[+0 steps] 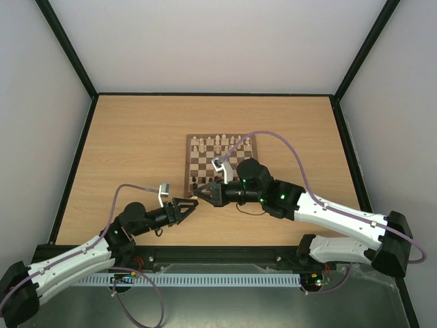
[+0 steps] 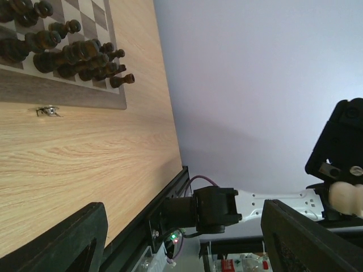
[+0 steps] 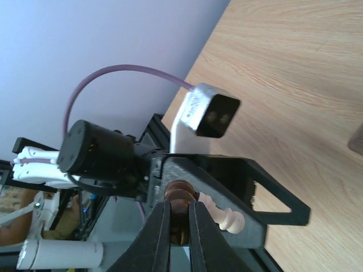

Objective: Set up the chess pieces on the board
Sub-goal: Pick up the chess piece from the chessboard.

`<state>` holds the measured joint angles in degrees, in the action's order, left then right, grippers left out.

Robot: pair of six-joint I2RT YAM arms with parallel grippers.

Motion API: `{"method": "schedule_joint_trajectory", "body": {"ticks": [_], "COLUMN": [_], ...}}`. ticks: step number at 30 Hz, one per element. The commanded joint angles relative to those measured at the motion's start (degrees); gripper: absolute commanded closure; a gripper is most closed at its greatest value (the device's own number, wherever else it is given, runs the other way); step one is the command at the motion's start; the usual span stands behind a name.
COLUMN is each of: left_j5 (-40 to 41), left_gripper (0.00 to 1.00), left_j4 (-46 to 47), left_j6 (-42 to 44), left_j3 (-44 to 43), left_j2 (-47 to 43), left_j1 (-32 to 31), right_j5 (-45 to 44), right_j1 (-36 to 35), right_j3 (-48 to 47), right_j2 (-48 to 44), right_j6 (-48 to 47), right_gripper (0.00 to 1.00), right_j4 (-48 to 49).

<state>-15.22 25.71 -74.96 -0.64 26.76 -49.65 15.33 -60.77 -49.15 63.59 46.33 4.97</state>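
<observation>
The right pincer (image 1: 203, 194), clamped on one pale chess piece (image 3: 224, 217) by its end at the board (image 1: 188, 160)'s near-left corner, may let it pivot or drop onto the tabletop (image 1: 136, 143), since the left pincer (image 1: 189, 206) gapes wide and empty alongside.

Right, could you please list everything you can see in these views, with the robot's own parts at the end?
table: one, light wood, under everything
board: one, brown and cream squares, middle of the table
clasp: one, metal, on the board's edge beside the dark pieces
pale pieces: many, cream, along the board's far rows
dark pieces: several, dark brown, crowded at the board's near side
pale piece: one, cream, at the right claw's tip
cables: two, purple, one looping from each wrist camera
left claw: one, black, open, just off the board's near left corner
right claw: one, black, shut on the pale piece, facing the left claw
</observation>
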Motion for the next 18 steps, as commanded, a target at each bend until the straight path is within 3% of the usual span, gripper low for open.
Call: {"method": "schedule_joint_trajectory", "body": {"ticks": [1,18], "left_j5": [-4.84,-7.92], "left_gripper": [0.23,0.21], "left_j4": [9.05,8.46], "left_j6": [-0.06,0.34], "left_j3": [11.84,12.06], "left_j2": [2.81,4.14], "left_j1": [1.74,5.75], "right_j5": [3.84,5.54], "right_j1": [0.04,0.1], "right_j3": [-0.23,4.84], "right_j2": [0.45,3.96], "right_j6": [0.24,2.06], "right_gripper": [0.95,0.95], "right_j4": [5.37,13.44]}}
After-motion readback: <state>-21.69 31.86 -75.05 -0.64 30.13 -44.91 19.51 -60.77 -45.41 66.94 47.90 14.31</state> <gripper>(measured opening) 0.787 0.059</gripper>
